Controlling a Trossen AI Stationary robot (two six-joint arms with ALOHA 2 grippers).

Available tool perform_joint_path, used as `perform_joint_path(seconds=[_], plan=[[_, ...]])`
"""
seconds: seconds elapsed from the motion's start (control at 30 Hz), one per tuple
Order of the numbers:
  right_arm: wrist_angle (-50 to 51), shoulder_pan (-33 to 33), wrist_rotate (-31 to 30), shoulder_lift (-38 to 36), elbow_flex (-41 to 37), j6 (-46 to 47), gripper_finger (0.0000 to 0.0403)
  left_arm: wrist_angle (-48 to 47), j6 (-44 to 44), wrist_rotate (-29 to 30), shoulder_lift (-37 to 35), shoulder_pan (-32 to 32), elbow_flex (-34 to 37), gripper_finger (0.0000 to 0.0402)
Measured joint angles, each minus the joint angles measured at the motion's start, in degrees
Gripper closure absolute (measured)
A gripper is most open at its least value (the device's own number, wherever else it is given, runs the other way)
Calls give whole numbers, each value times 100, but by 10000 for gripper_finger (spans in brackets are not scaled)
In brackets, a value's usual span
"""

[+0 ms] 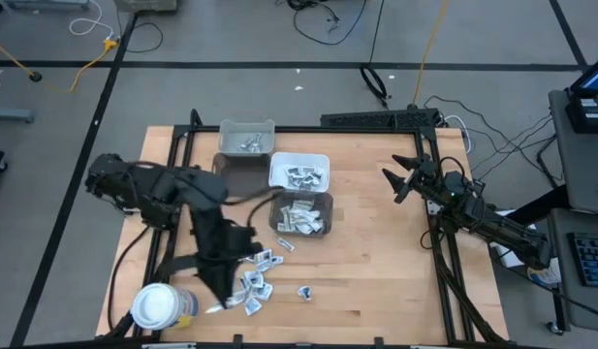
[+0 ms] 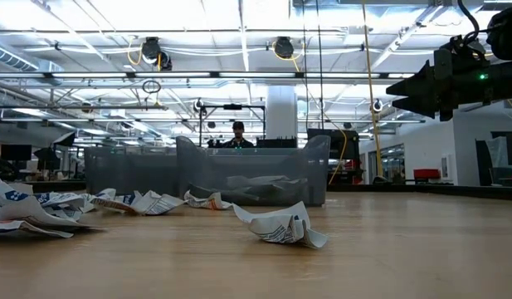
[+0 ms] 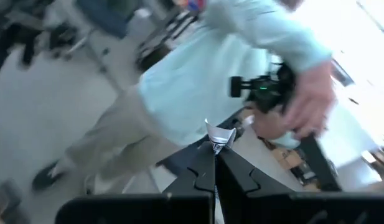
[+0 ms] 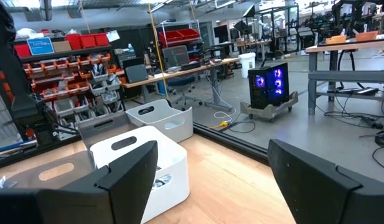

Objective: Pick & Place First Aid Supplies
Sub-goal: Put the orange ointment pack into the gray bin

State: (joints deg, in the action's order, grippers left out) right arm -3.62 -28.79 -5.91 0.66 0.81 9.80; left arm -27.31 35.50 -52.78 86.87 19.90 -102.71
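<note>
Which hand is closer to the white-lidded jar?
Left. The left hand is high above the table on the white-lidded jar's side, pinching a packet; the right hand hovers across the table.

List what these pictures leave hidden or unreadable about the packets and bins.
- Print on the loose packets, high view: too small.
- Part of that pile, high view: under the left arm.
- Packet in the shut left gripper, left wrist view: only its tip shows.
- Bin contents, low view: blurred by its wall.

Overhead view straight down, low view level across table (image 2: 388, 249), both showing bins (image 1: 300, 213)
</note>
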Motion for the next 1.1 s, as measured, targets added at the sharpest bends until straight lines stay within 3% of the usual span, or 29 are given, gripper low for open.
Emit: perform_joint_path(seconds=[0.2, 0.3, 0.6, 0.87, 1.1], plan=[[0, 1, 0, 0, 0, 0, 105, 235, 56, 10, -127, 77, 0, 401], [0, 1, 0, -2, 0, 0, 105, -61, 103, 344, -116, 63, 0, 401], [0, 1, 0, 0, -1, 0, 105, -3091, -635, 2106, -56, -484, -2, 401], [0, 2, 0, -2, 0, 0, 105, -5312, -724, 4098, 4, -767, 4, 401], [0, 0, 0, -1, 0, 0, 105, -6233, -493, 4640, 164, -1142, 2, 401]])
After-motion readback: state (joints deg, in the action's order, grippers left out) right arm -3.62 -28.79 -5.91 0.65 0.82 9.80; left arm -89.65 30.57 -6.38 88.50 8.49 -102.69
